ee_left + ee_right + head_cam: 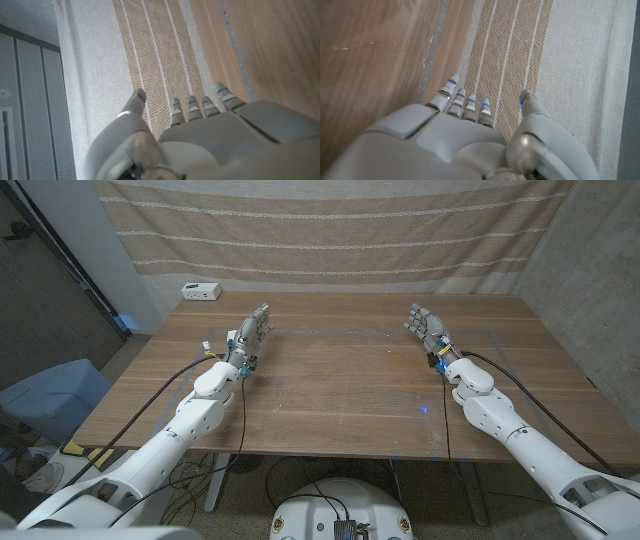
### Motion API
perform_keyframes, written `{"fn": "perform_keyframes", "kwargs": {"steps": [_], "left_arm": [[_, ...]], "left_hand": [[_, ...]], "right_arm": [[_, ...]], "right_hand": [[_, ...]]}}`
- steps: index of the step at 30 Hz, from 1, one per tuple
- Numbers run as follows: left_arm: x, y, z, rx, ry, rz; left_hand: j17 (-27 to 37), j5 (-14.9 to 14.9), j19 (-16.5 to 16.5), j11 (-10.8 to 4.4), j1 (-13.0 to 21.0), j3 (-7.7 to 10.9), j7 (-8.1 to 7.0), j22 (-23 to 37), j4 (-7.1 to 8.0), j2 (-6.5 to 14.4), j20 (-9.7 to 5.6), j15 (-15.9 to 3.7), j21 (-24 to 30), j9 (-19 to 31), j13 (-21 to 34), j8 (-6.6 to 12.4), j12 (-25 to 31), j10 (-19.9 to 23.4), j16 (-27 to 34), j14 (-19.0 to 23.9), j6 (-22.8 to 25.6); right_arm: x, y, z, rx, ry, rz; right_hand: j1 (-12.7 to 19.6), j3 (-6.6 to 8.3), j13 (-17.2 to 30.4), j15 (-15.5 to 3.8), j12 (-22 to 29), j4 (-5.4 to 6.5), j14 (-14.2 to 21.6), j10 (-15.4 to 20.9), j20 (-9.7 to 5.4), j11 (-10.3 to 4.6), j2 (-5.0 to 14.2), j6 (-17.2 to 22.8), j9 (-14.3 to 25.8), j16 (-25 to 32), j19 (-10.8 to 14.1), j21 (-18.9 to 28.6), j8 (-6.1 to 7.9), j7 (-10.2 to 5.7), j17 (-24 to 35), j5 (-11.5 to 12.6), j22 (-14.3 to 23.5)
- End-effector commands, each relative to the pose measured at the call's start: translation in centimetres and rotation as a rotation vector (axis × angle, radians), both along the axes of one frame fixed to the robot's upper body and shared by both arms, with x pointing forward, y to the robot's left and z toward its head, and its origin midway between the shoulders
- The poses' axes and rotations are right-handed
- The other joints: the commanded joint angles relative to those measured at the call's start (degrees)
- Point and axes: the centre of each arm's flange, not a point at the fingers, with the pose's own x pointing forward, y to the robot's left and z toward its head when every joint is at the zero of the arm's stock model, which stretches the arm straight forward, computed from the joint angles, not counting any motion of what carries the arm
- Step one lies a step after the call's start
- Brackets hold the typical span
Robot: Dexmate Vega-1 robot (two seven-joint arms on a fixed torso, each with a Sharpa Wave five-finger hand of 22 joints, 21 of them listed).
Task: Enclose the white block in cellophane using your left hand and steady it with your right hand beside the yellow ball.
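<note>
My left hand (pixel 254 332) and right hand (pixel 427 328) hover released above the wooden table (pixel 340 395), fingers apart, grasping nothing. I see no white block, cellophane or yellow ball; cellophane would likely be flimsy and slippery.

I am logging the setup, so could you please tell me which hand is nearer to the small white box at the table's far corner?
Left. The left hand is near the small white box; the right hand is across the table.

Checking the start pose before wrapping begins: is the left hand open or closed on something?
Open. The left hand holds nothing; its fingers are extended and apart above the wooden table.
</note>
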Motion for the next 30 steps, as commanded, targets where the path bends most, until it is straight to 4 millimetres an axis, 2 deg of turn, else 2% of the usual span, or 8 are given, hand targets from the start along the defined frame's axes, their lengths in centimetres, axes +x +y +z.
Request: {"fn": "perform_keyframes", "kwargs": {"steps": [1,3,8,11,14,26,30], "left_arm": [[-1.0,0.6,1.0,0.089,-0.016,0.228],[-1.7,0.9,1.3,0.137,-0.022,0.343],[-3.4,1.4,2.1,0.231,-0.048,0.586],[-4.7,1.7,2.5,0.279,-0.064,0.779],[-5.5,1.9,2.6,0.300,-0.063,0.886],[-7.2,3.1,3.4,0.395,-0.027,1.122],[-7.6,4.0,4.1,0.473,0.037,1.187]], "left_hand": [[0.2,0.2,-1.1,0.11,0.9,-0.48,-2.87,0.2,-0.33,-1.4,-0.25,0.61,-1.0,0.3,0.0,-2.61,-1.0,-1.6,0.2,-0.6,-4.7],[0.2,0.0,-0.8,-0.45,0.8,-0.87,-4.79,0.2,-0.39,-1.8,0.34,0.34,-1.1,0.1,0.0,-3.25,-1.2,-2.1,0.3,-0.5,-6.6],[0.2,-0.2,-0.4,-0.88,0.9,-1.21,-5.31,0.2,-0.52,-2.3,1.59,0.01,-1.1,-0.1,-0.1,-2.86,-0.9,-1.0,0.9,1.2,-6.0],[0.2,-0.2,-0.2,-1.20,1.1,-1.27,-5.37,0.3,-0.62,-2.3,1.84,0.35,-1.2,-0.2,-0.1,-2.46,-0.5,0.1,1.2,2.6,-5.0],[0.2,-0.3,0.3,-1.41,1.2,-1.39,-5.82,0.3,-0.67,-2.4,2.88,0.64,-1.1,-0.2,-0.1,-2.24,-0.4,0.8,1.5,4.0,-4.2],[0.3,-0.4,1.5,-2.19,1.2,-1.89,-6.35,0.3,-0.72,-3.1,3.53,0.31,-0.8,-0.3,-0.2,-2.09,-0.2,1.7,1.8,6.1,-3.1],[0.4,-0.6,3.1,-2.75,1.2,-2.42,-6.85,0.4,-1.04,-4.3,4.41,-0.30,-0.4,-0.3,-0.1,-2.12,-0.2,2.1,2.0,7.5,-2.7]], "right_arm": [[0.6,0.2,0.3,-0.013,0.010,0.007],[0.7,0.1,0.2,-0.014,0.011,0.009],[0.7,0.1,0.2,-0.012,0.017,0.011],[0.8,0.1,0.1,-0.012,0.022,0.014],[0.9,0.1,0.0,-0.015,0.023,0.017],[1.3,0.5,0.1,-0.023,0.026,0.028],[1.2,0.6,0.1,-0.023,0.027,0.029]], "right_hand": [[0.0,0.72,0.0,0.28,-0.9,-0.04,0.5,-0.7,0.28,-0.20,0.29,0.4,0.0,0.0,0.2,0.5,-0.27,-0.70,-0.3,0.3,0.2],[0.0,0.82,-0.1,0.58,-1.5,-0.04,0.0,-1.7,0.68,-0.41,0.27,0.0,0.0,-0.2,-0.1,0.4,-0.52,-0.97,-0.4,0.3,0.2],[-0.1,0.89,-0.1,1.16,-1.9,-0.01,0.0,-2.3,1.02,-0.45,0.28,-0.2,0.0,-0.2,-0.3,0.3,-0.64,-1.01,-0.4,0.3,0.2],[-0.1,0.93,-0.1,1.36,-2.0,0.00,0.1,-2.3,1.14,-0.41,0.27,-0.2,0.0,-0.2,-0.3,0.3,-0.65,-0.99,-0.4,0.3,0.2],[-0.1,0.95,-0.1,1.36,-2.0,-0.01,0.1,-2.3,1.20,-0.40,0.25,-0.2,0.0,-0.2,-0.3,0.4,-0.65,-0.97,-0.4,0.3,0.2],[-0.2,1.05,-0.1,1.52,-2.1,0.00,0.2,-2.1,1.48,-0.23,0.24,0.1,0.0,-0.1,-0.3,0.4,-0.59,-0.83,-0.5,0.3,0.2],[-0.2,1.09,-0.1,1.48,-2.1,0.00,0.2,-2.0,1.50,-0.20,0.23,0.3,0.0,-0.1,-0.3,0.4,-0.55,-0.72,-0.5,0.3,0.2]]}}
